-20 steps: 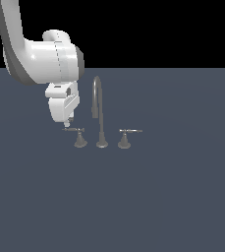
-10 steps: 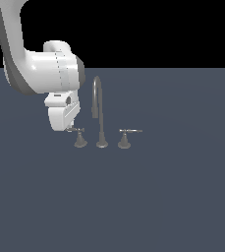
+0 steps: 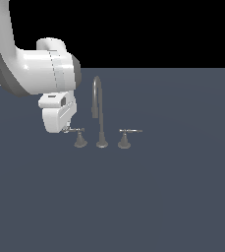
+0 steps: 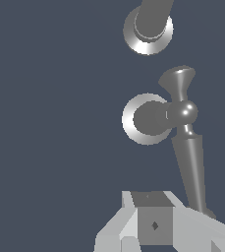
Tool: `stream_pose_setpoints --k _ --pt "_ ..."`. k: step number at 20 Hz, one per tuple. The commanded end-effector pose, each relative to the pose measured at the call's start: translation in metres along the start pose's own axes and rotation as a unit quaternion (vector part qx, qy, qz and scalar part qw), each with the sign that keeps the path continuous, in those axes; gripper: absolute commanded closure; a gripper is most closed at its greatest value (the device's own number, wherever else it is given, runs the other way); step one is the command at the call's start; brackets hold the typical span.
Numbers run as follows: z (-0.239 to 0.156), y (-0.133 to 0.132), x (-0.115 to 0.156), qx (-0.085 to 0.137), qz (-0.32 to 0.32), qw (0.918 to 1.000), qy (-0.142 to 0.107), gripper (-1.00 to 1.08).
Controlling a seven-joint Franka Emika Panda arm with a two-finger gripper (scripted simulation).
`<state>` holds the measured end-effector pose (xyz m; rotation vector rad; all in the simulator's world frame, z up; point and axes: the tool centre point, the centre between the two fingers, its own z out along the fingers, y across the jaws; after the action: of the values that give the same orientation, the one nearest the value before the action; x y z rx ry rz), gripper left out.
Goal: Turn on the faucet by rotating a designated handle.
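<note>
In the exterior view, my gripper (image 3: 66, 129) hangs low over the dark grey table (image 3: 173, 197), at the outer end of the handle (image 3: 77, 131), which stands on its cone base on the exterior view's left of the faucet (image 3: 98, 110). The twin lever (image 3: 127, 132) is on the other side of the spout, well apart from me. From here my white wrist body hides the fingers, so I cannot tell how wide they are. In the wrist view, the handle's bar (image 4: 190, 167) runs from its round hub down to my grey fingertips (image 4: 153, 224) and seems to touch them at its tip. I cannot tell whether I hold it. The spout base (image 4: 148, 32) lies beyond.
</note>
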<state>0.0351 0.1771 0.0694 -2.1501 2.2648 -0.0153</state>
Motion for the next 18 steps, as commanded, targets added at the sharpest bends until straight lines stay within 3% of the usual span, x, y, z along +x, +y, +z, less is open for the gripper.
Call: stream_pose_setpoints --k 1,14,15,16,18 --pt "0.002 0.010 0.001 -0.005 -0.002 1.0000 0.001 1.08" --pt "0.003 0.052 0.012 -0.010 0.000 0.9999 0.003 1.08" --pt "0.003 0.052 0.012 -0.010 0.000 0.9999 0.003 1.08" --pt "0.000 0.052 -0.007 -0.006 -0.024 0.9997 -0.003 1.08" --pt "0.001 0.055 0.002 -0.007 -0.020 0.9998 -0.002 1.08"
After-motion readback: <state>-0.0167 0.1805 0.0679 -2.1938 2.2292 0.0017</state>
